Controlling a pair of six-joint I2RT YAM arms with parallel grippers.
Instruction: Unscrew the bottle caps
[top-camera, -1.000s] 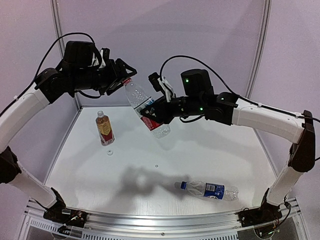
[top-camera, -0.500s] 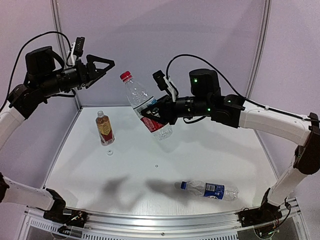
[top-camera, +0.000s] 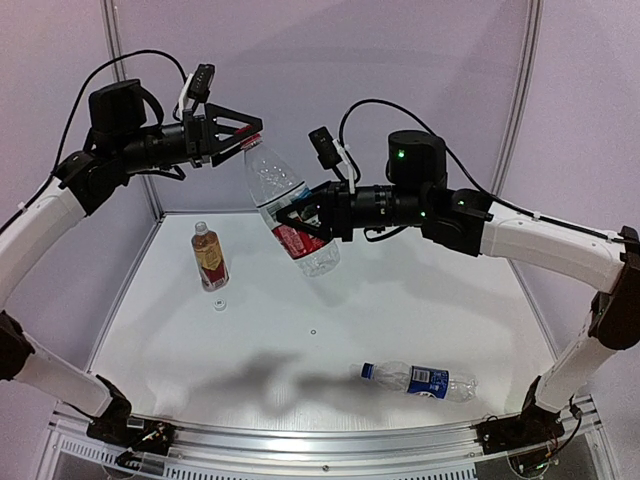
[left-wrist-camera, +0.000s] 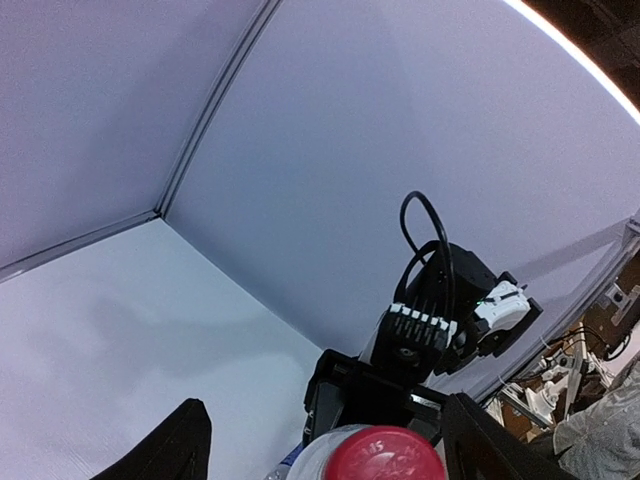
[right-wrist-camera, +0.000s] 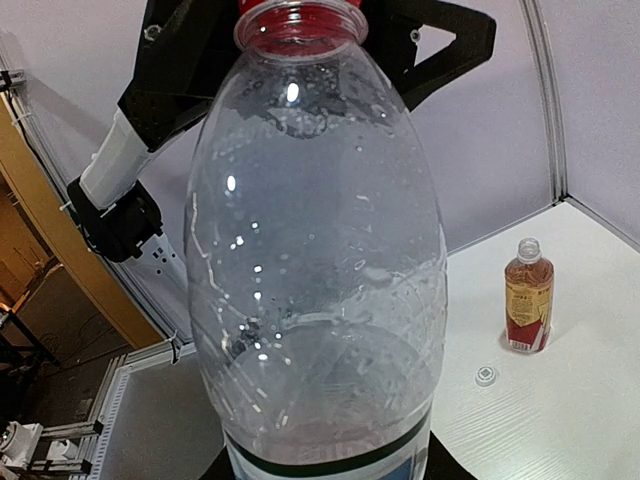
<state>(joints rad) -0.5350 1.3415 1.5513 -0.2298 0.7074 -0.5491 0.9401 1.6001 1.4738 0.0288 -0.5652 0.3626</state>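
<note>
My right gripper (top-camera: 303, 226) is shut on the red-white label bottle (top-camera: 285, 208) and holds it in the air, tilted with its neck to the upper left. The bottle's red cap (top-camera: 251, 142) is on the neck. My left gripper (top-camera: 246, 133) is open, with one finger on each side of the red cap (left-wrist-camera: 385, 456) and a gap between one finger and the cap. The other finger is right up against it. The amber bottle (top-camera: 209, 256) stands uncapped at the left, its white cap (top-camera: 219, 305) on the table beside it. The blue-label bottle (top-camera: 422, 381) lies near the front with its blue cap (top-camera: 367, 371) on.
A white table (top-camera: 330, 320) is enclosed by pale back and side walls (top-camera: 400, 70). In the right wrist view the clear bottle (right-wrist-camera: 318, 250) fills the middle, with the amber bottle (right-wrist-camera: 527, 298) and the white cap (right-wrist-camera: 486, 376) low at the right.
The left gripper let go of the red cap, drew back to the left with its jaws open, and has now come back around the cap. The right arm kept hold of the bottle.
</note>
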